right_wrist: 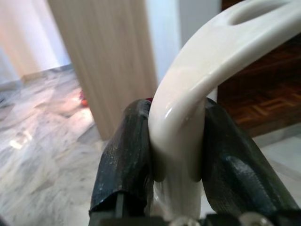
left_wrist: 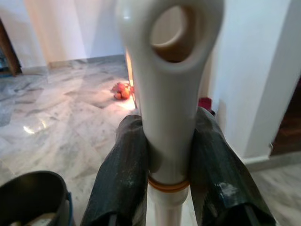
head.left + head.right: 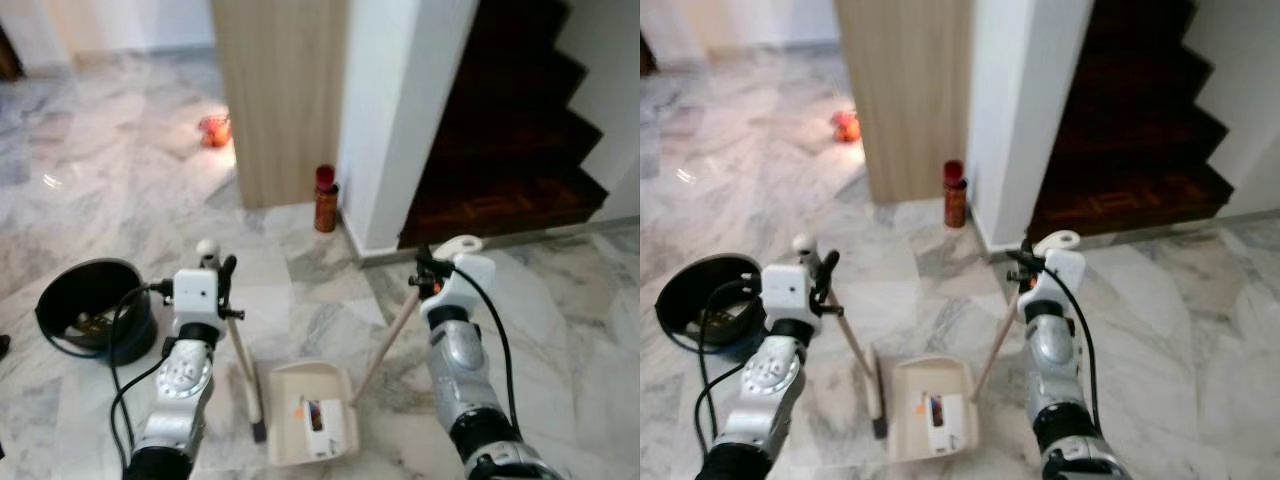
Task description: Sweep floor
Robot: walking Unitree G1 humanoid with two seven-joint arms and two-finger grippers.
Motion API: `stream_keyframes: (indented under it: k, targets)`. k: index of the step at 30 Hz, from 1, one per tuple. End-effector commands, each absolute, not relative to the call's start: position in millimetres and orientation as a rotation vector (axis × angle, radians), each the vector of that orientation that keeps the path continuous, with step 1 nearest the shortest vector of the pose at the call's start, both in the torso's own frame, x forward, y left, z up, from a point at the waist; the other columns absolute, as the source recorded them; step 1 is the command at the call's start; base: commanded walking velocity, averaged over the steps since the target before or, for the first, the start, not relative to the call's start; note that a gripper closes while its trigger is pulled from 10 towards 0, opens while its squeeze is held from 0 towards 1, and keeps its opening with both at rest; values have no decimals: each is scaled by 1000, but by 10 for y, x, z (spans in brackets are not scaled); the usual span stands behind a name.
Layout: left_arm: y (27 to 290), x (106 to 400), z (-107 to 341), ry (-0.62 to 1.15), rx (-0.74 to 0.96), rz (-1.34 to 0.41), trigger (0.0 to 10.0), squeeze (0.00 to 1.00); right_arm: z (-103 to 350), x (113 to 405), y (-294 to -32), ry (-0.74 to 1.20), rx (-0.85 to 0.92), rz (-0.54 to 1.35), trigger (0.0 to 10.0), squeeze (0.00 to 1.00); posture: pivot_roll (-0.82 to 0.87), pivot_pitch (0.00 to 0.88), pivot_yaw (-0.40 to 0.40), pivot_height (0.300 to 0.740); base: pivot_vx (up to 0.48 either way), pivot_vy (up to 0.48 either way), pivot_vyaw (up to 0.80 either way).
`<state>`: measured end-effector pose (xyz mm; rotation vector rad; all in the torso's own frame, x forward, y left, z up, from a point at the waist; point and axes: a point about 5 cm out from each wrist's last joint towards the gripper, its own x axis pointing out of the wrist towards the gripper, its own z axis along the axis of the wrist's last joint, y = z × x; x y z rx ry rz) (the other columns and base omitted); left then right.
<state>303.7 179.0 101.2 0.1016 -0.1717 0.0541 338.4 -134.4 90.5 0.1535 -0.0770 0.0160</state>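
Marble floor [image 3: 120, 190] is carrying the dustpan [image 3: 312, 415]; left gripper [image 2: 168, 155] is clamping the broom [image 3: 243, 365], right gripper [image 1: 176, 155] is clamping the dustpan handle [image 3: 388, 335]. Tilting the pan risks spilling its litter [image 3: 313, 412].

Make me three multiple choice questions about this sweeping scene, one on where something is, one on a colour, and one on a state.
1. Where does the cream plastic dustpan lie?
A. on the marble floor between the two arms
B. on the dark wooden stairs
C. inside the black bucket

2. What colour is the small cylindrical can by the wooden panel?
A. blue
B. red
C. green

3. What is the left end effector doing?
A. hanging open
B. pressing on the bucket
C. clamped on the cream broom handle

Answers:
1 A, the dustpan sits on the marble floor with an arm on each side of it.
2 B, the can is red against the pale floor.
3 C, both black fingers grip the handle, as the right end effector grips the dustpan handle.
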Motion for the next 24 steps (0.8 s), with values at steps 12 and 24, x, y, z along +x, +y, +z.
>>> stream_keyframes:
  k: [12, 24]
  targets:
    - [1748, 3067, 1104, -206, 123, 33, 10000, 0, 977, 3407, -1398, -110, 186, -8, 10000, 0, 131, 68, -5, 740, 0, 376, 0]
    - [1749, 3074, 1108, -203, 125, 29, 10000, 0, 1000, 3411, -1390, -123, 170, -5, 10000, 0, 131, 78, -1, 740, 0, 367, 252]
